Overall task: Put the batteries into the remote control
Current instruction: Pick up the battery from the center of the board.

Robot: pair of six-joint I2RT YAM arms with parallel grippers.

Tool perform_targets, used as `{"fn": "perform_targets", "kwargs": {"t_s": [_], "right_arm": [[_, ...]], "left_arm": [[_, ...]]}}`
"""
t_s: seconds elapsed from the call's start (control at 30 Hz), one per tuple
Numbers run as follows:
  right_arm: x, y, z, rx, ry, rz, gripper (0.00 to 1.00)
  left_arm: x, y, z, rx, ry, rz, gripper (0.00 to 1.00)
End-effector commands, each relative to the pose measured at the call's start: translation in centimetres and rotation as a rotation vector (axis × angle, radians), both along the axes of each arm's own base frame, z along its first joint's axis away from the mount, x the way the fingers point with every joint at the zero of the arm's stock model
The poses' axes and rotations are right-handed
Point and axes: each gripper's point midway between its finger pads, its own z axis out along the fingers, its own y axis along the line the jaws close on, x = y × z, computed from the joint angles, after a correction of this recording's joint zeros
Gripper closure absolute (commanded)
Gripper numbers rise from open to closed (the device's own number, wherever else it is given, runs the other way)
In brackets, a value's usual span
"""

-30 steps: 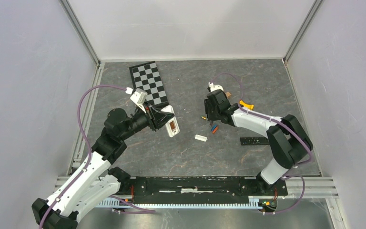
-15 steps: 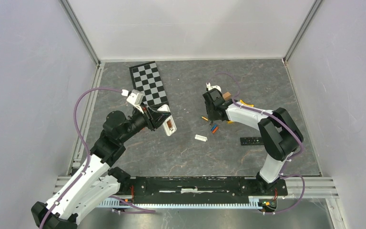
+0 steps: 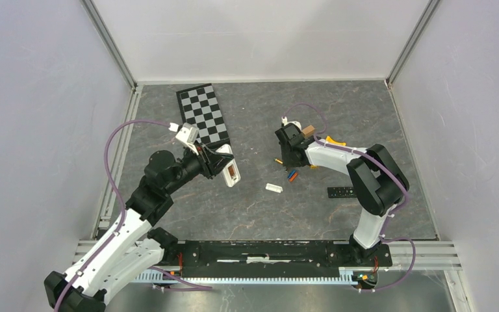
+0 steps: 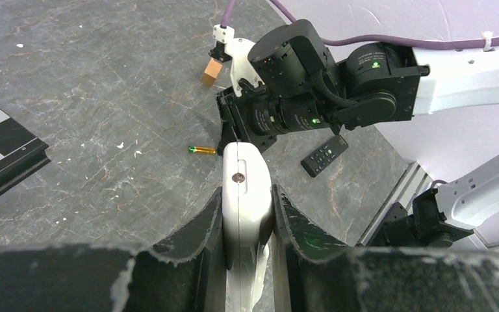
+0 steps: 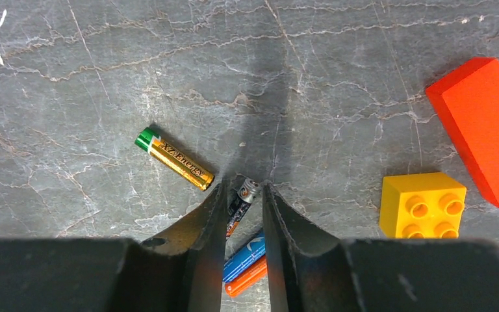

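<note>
My left gripper (image 3: 223,164) is shut on a white remote control (image 3: 232,171) and holds it above the table, its open compartment showing orange. In the left wrist view the remote (image 4: 244,166) stands edge-on between the fingers. My right gripper (image 3: 287,166) is down at the table, its fingers closing on a black battery (image 5: 240,201). A gold battery (image 5: 174,159) lies just left of it. A blue battery (image 5: 247,255) and an orange battery (image 5: 248,278) lie between the fingers behind the black one.
A yellow block (image 5: 422,203) and a red-orange block (image 5: 481,130) lie right of the right gripper. A small white cover (image 3: 273,188) and a black remote (image 3: 341,192) lie nearer the front. A chessboard (image 3: 204,116) sits at the back left, and a wooden block (image 3: 308,130) lies behind the right wrist.
My right arm has lowered over the batteries. My left gripper with the white remote has pulled back a little to the left.
</note>
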Motion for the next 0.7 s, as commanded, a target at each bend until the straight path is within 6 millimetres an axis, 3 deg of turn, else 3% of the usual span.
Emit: {"fn": "perform_targets", "kwargs": {"t_s": [0.0, 0.2, 0.37, 0.5, 0.67], "right_arm": [[-0.4, 0.1, -0.4, 0.007, 0.011, -0.011, 0.70], [-0.6, 0.3, -1.2, 0.016, 0.024, -0.012, 0.82], [-0.2, 0.3, -0.9, 0.018, -0.004, -0.001, 0.87], [0.9, 1.0, 1.3, 0.082, -0.129, 0.035, 0.88], [2.1, 2.5, 6.7, 0.218, -0.332, 0.101, 0.90]], "left_arm": [[0.5, -0.2, 0.9, -0.034, -0.012, 0.012, 0.98], [0.4, -1.1, 0.4, -0.038, 0.058, -0.023, 0.98], [0.9, -2.0, -1.8, -0.083, 0.166, -0.028, 0.98], [1.6, -2.9, -3.6, -0.130, 0.274, -0.021, 0.98], [2.2, -4.1, -5.2, -0.186, 0.358, -0.048, 0.98]]}}
